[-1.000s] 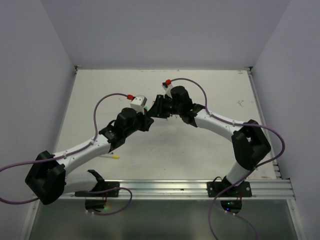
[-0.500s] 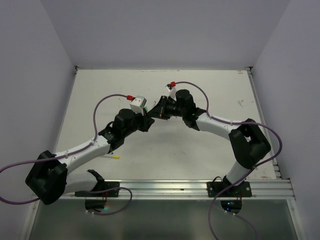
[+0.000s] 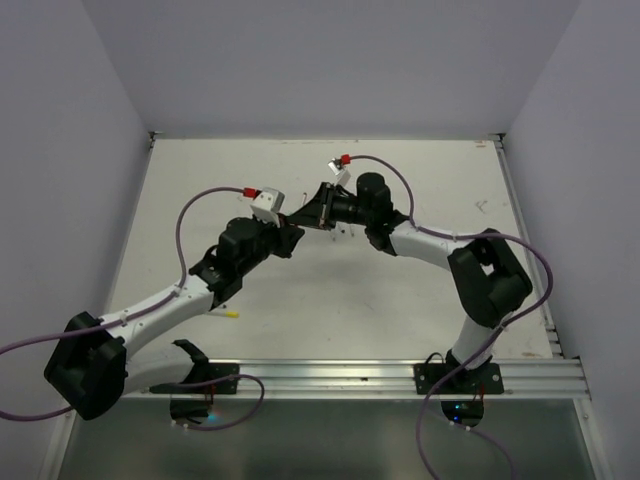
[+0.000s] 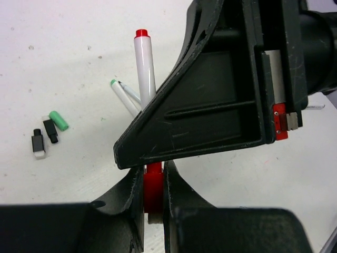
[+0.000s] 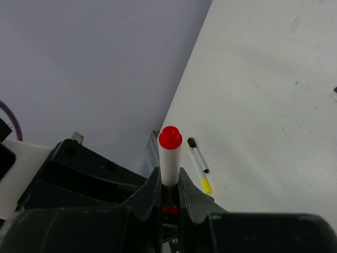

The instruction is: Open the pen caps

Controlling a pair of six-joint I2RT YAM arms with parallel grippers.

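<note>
White tabletop (image 3: 400, 300), walled by pale panels, has both arms meeting over its middle. The left gripper (image 4: 152, 176) is clenched on a red pen cap (image 4: 152, 187) held between its fingertips, and the right gripper (image 5: 169, 182) just ahead of it clamps the white barrel (image 5: 169, 158), whose red end sticks out past its jaws. Beyond the left jaws and off to their left, a loose green cap (image 4: 59, 120) and black caps (image 4: 51, 130) lie on the table.

Red cap (image 4: 152, 187) on a white barrel (image 4: 144, 68), red at the far tip too. Loose green cap (image 4: 59, 120) plus black caps (image 4: 37, 141) on the off-white, speckly desk (image 4: 63, 47). Matte black left tool (image 4: 153, 176) and right tool (image 5: 169, 184). Purple cables (image 3: 185, 225), pale lilac walls (image 3: 300, 60).
</note>
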